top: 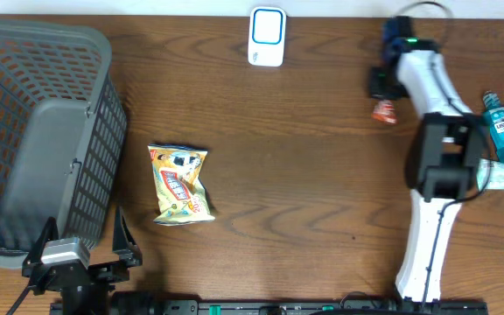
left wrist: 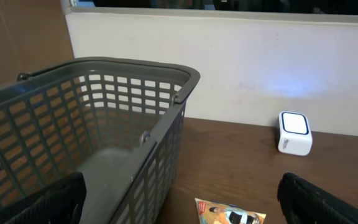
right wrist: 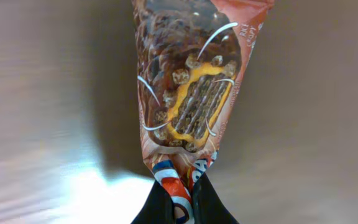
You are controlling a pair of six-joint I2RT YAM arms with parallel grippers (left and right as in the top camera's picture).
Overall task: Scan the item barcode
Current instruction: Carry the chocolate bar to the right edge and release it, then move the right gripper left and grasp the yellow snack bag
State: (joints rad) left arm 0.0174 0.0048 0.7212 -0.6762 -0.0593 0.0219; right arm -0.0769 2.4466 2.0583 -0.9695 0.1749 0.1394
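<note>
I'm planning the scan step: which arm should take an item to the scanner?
Right. The right gripper is shut on a snack; the left gripper is open, empty, beside the basket, farther from the scanner.

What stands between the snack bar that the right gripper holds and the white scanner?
Nothing visible does. The right gripper pinches the snack bar by its end, and the table between it and the white scanner is bare. The chip bag lies well aside.

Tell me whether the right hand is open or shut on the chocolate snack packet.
Shut: the right hand pinches the crimped end of the chocolate snack packet, seen from the right wrist.
</note>
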